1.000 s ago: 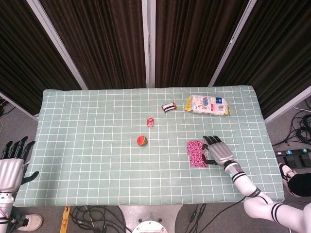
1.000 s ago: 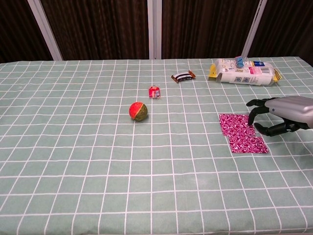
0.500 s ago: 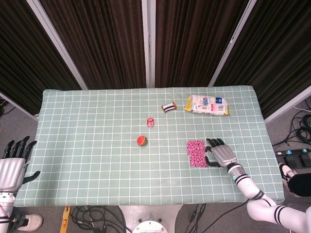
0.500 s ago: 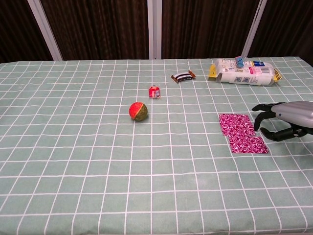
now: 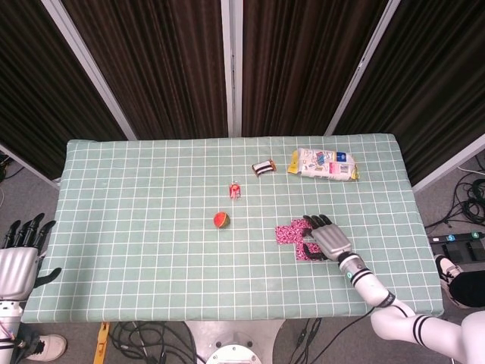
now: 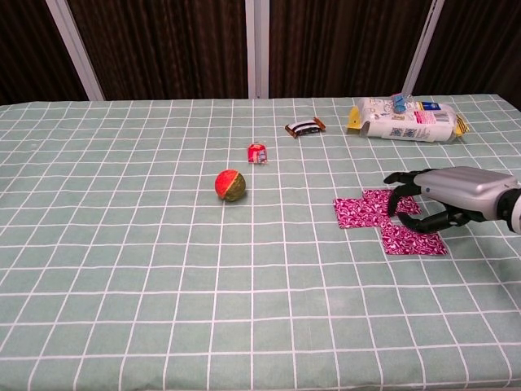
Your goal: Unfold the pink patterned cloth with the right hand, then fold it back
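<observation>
The pink patterned cloth lay on the right half of the counter, about midway between the front and back edges, part-way opened: one flap was spread out flat toward the middle of the counter while the rest sat as a folded strip running toward the robot. The right hand hung low over the cloth's right side, palm down, its fingers curled downward with the tips at or just above the fabric; whether they pinched a layer or only dragged on it could not be told from either view. The left hand was off the counter's left edge, fingers spread and holding nothing. The step in hand looked like the unfolding, and it seemed about half done. To do it well, the fingers should catch only the top layer at its free edge, lift it just enough to clear the layer beneath, and sweep it sideways in one steady pass so the cloth opens flat rather than bunching or sliding across the checked cover. Pressing too hard would likely drag the whole cloth along. The red and green ball, the small red packet, the striped wrapper and the white snack bag all sat well apart from the cloth
</observation>
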